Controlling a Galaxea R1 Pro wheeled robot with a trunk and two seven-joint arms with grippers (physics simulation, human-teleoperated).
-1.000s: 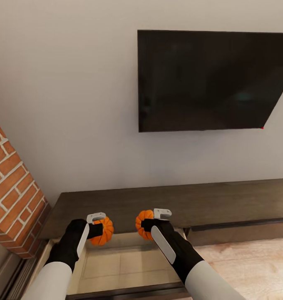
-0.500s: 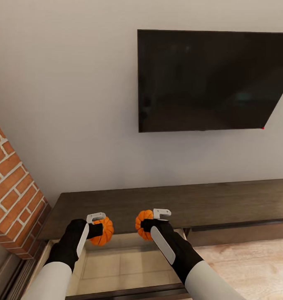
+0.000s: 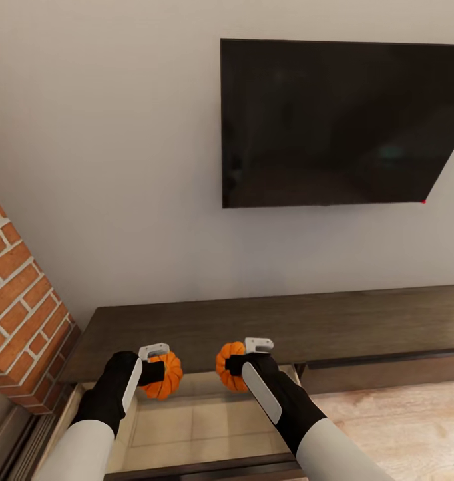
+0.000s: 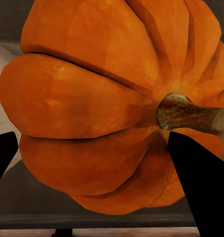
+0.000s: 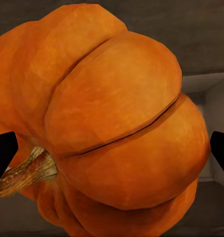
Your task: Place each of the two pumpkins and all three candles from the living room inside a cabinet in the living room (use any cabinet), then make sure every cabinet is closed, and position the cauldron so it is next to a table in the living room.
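Observation:
Each of my grippers holds a small ribbed orange pumpkin above the cabinet's open drawer (image 3: 187, 421), which is lined in pale beige. My left gripper (image 3: 157, 369) is shut on the left pumpkin (image 3: 165, 375), whose brown stem (image 4: 191, 112) shows close up in the left wrist view. Beside it, my right gripper (image 3: 244, 362) is shut on the right pumpkin (image 3: 228, 367), a large orange shape (image 5: 112, 123) in the right wrist view. The long dark brown cabinet (image 3: 287, 327) runs along the wall. Candles, cauldron and table are out of view.
A black television (image 3: 340, 120) hangs on the pale wall above the cabinet. A red brick column (image 3: 20, 307) stands at the left, close to my left arm. Light wood floor (image 3: 400, 421) lies at the lower right.
Both pumpkins have sunk slightly toward the open drawer. The view has tilted a little, so the television sits higher in the picture.

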